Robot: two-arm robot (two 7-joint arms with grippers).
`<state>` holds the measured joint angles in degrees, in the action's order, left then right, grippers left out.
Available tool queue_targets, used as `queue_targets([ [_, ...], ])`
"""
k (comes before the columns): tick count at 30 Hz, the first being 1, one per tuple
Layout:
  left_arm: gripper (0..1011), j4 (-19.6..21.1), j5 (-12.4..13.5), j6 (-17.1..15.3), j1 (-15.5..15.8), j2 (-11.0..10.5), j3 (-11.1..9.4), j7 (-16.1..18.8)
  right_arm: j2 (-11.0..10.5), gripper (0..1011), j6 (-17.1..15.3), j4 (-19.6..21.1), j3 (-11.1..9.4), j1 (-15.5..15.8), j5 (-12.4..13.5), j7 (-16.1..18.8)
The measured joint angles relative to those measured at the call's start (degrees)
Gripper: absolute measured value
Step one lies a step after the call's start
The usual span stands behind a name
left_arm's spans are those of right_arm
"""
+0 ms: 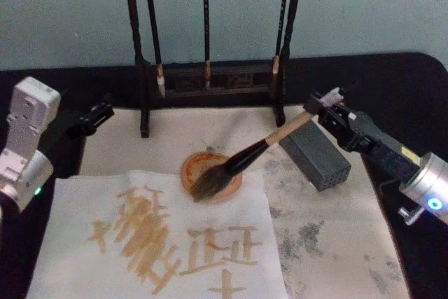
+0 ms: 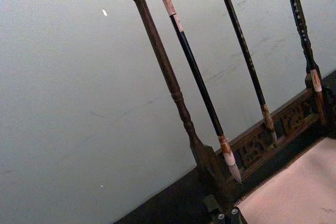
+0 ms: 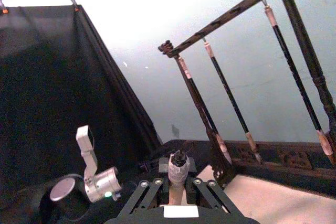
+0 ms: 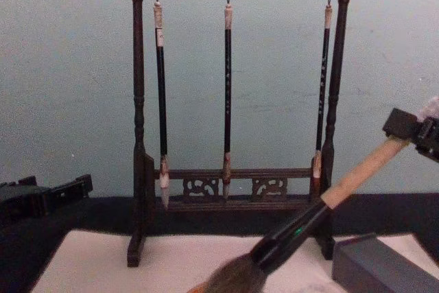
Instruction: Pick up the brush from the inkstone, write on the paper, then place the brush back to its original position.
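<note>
Head view: your right gripper (image 1: 324, 106) clamps the brush (image 1: 280, 134) by its capped end, bristles at the round inkstone (image 1: 190, 167) beside the stroke-covered paper (image 1: 77, 202), left gripper (image 1: 94, 115) parked left; chest view: handle slanting up to that gripper, so judge writing done, only lowering and release remaining.

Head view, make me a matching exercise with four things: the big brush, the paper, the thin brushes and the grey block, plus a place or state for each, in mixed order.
Things:
1. big brush
2. paper
3. thin brushes
4. grey block

Places or states:
A. hanging on the rack at the back
B. lying flat, marked with tan strokes
C. beside the orange dish, on its right
D. held by the right tool, bristles on the dish

Pairs: 1-D, 2-B, 3-A, 4-C.
</note>
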<state>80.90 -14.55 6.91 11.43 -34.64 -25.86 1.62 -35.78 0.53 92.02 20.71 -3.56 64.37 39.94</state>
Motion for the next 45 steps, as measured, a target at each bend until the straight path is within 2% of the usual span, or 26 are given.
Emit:
queue_targets([
  [8, 1000, 0.0, 0.0, 0.0, 0.0, 0.0, 0.0, 0.0, 1.6, 166, -1.4, -3.7, 1.3, -3.7, 2.1, -1.1],
  [21, 1002, 0.0, 0.0, 0.0, 0.0, 0.0, 0.0, 0.0, 4.8, 166, -2.5, -13.1, 2.7, -9.3, 4.2, -1.5],
  [37, 1002, 0.0, 0.0, 0.0, 0.0, 0.0, 0.0, 0.0, 7.3, 165, -4.7, -22.7, 3.5, -13.4, 5.2, -0.9],
  [45, 1002, 0.0, 0.0, 0.0, 0.0, 0.0, 0.0, 0.0, 7.8, 165, -6.4, -25.3, 3.6, -14.4, 6.0, -0.9],
])
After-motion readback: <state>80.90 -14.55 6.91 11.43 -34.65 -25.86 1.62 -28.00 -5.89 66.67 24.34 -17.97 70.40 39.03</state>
